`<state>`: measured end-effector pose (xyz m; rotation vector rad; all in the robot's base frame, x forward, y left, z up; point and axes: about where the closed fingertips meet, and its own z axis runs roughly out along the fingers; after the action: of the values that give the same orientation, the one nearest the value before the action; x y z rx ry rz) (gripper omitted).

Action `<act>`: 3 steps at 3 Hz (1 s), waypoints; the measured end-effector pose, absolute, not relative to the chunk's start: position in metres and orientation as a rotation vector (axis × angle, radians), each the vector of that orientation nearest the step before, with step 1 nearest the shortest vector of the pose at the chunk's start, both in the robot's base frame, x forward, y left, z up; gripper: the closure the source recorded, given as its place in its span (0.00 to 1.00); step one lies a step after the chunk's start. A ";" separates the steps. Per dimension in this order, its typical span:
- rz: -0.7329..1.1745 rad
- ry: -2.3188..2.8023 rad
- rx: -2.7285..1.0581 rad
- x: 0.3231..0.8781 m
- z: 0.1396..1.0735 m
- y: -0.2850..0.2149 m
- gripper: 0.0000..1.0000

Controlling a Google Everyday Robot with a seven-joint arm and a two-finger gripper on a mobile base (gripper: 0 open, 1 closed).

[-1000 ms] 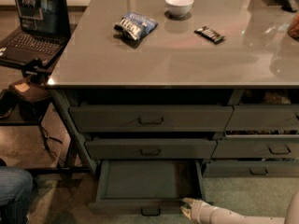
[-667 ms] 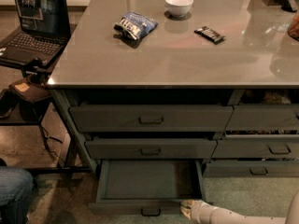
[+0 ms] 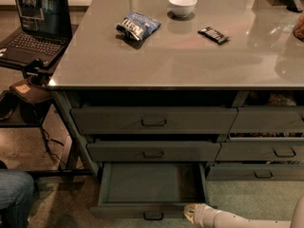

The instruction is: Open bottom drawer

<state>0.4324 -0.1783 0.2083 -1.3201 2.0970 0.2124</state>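
Your gripper [image 3: 190,213] sits at the very bottom of the camera view, a little right of centre, with its pale tip turned toward the left. Your arm [image 3: 251,221] enters from the lower right corner and runs close to level toward the left, a light-coloured forearm dotted with small dark marks, narrowing into the wrist [image 3: 210,216] directly behind the gripper. At the right edge a pale rounded section of the arm rises and is cut off by the frame
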 end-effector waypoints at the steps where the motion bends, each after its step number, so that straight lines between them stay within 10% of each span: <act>1: 0.212 2.097 -1.320 0.432 0.208 -0.178 0.58; 3: 0.213 2.097 -1.320 0.432 0.208 -0.178 0.12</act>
<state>0.4324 -0.1783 0.2083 -1.3202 2.0970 0.2125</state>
